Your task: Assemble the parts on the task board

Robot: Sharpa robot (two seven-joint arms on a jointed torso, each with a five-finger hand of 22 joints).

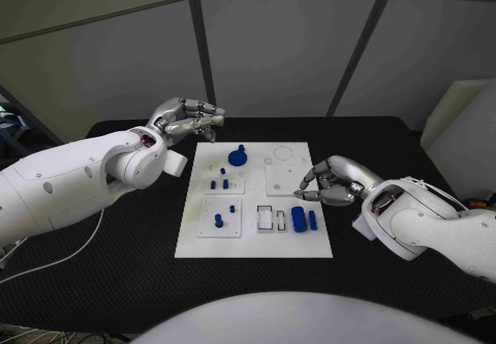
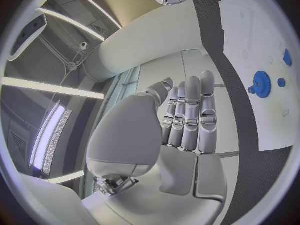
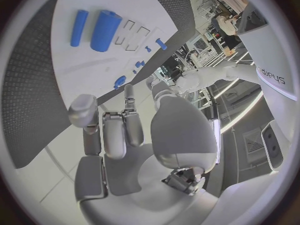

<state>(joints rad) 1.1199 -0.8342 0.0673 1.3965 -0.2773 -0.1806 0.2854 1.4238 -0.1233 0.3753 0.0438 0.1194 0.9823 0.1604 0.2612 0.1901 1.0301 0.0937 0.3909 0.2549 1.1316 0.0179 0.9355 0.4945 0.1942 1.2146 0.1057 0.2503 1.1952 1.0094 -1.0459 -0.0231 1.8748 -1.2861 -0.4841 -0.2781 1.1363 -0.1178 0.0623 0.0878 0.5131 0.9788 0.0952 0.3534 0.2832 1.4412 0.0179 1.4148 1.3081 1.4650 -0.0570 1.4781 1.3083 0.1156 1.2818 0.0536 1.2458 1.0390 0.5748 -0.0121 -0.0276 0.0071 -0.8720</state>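
The head camera is looking steeply down from above onto the black tabletop [image 1: 124, 287], taking in the whole white board [image 1: 253, 236] at a middling range. The left wrist camera is sitting right behind the left hand [image 2: 187, 117], peering past its fingers [image 2: 206, 105] along the board's edge. The right wrist camera is hugging the right hand [image 3: 119, 130], facing across the board. All three are sharing the board; both wrist views are also catching the blue gear [image 2: 260, 81].
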